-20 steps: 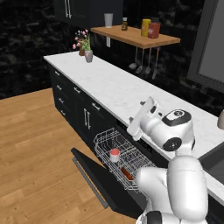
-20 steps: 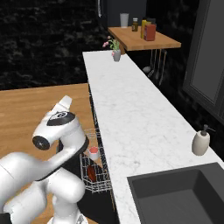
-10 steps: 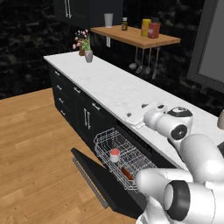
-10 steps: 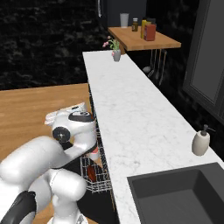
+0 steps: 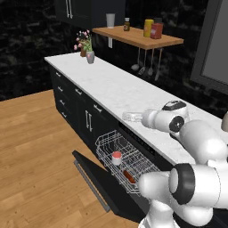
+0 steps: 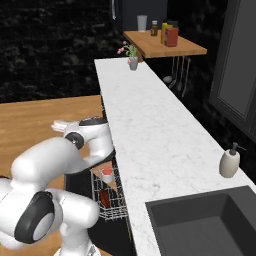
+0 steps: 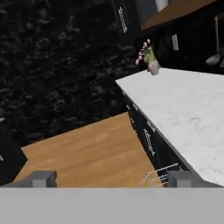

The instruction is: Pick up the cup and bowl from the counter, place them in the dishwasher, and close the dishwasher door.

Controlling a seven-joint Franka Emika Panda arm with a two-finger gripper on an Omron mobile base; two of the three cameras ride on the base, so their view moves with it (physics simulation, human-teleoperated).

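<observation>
The dishwasher stands open, its white wire rack [image 5: 127, 158] pulled out over the dropped dishwasher door [image 5: 103, 181]. The cup [image 5: 116, 156] stands in the rack, red-pink inside, and the reddish-brown bowl [image 5: 129, 177] lies beside it toward the near end. From the right base view the cup [image 6: 107, 175] and the bowl [image 6: 104, 197] sit in the same rack [image 6: 111, 206]. My gripper [image 5: 129, 116] hovers open and empty at the counter [image 5: 120, 91] edge above the rack, pointing along the cabinets. In the hand view my gripper [image 7: 111, 179] faces the wooden floor.
A flower vase [image 5: 90, 56] stands at the counter's far end under a wooden shelf [image 5: 138, 38] with bottles. A soap dispenser [image 6: 230, 162] sits by the dark sink [image 6: 210, 225]. Wooden floor [image 5: 35, 156] lies in front of the black cabinets [image 5: 71, 100].
My hand has swung from tilted upward to level, reaching left along the counter edge. The gripper stays open and empty. Cup, bowl and door have not moved.
</observation>
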